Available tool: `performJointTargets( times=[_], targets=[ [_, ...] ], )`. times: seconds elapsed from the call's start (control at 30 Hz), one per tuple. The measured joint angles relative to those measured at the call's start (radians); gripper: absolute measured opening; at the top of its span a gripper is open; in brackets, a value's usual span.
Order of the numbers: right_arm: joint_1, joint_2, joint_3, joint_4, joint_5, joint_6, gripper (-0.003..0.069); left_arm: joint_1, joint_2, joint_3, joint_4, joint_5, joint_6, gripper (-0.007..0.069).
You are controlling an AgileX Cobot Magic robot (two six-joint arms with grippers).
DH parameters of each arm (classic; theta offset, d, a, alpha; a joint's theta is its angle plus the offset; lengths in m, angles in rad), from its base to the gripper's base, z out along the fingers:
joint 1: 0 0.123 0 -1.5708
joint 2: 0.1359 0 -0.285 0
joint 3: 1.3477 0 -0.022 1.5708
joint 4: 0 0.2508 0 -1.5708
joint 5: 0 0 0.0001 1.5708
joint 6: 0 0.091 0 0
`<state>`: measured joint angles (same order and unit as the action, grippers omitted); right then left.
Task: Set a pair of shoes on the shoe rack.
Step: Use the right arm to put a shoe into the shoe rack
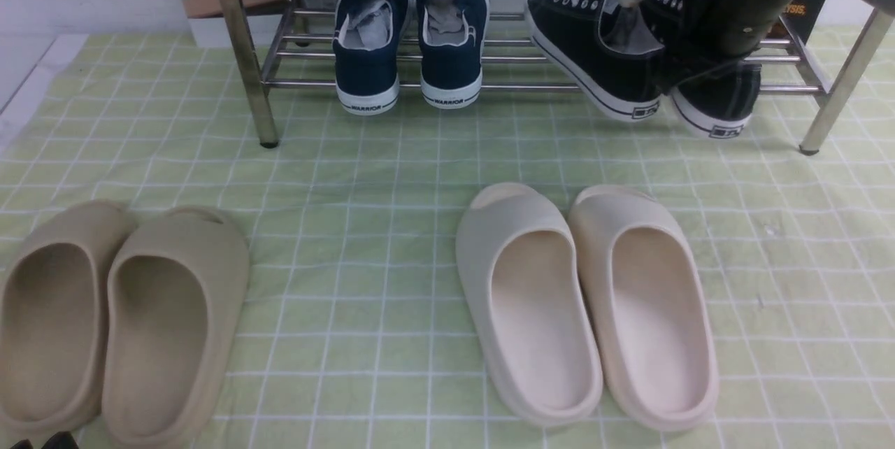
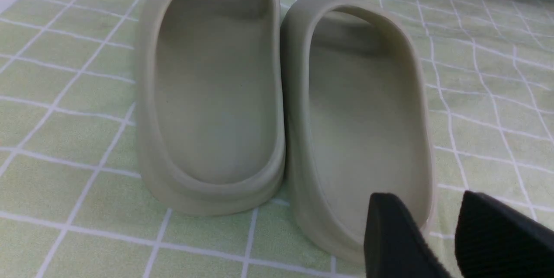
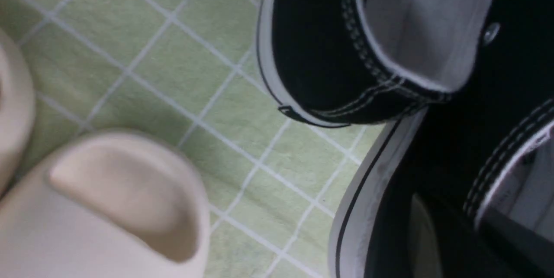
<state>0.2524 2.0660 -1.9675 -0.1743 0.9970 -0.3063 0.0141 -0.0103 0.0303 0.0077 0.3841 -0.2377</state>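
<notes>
Right claw [image 1: 689, 29] pinched shut, apparently on right one of black sneakers [image 1: 594, 50], which sit tilted on lower bars of rack [image 1: 238, 36], right end, heels overhanging front. Left claw [image 2: 437, 243] apart, empty, over tan slide [image 2: 368, 109].

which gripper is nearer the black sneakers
Right. The right gripper holds the right one of the black sneakers at the shoe rack; the left gripper is open by the tan slides.
</notes>
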Motion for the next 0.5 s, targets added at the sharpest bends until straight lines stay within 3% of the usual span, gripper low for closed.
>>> performJointTargets(
  times=[0.5],
  targets=[
    [-0.026, 0.059, -0.002, -0.071, -0.211, 0.018, 0.0015, 0.000, 0.000, 0.000, 0.000, 0.000, 0.000, 0.0238]
  ],
)
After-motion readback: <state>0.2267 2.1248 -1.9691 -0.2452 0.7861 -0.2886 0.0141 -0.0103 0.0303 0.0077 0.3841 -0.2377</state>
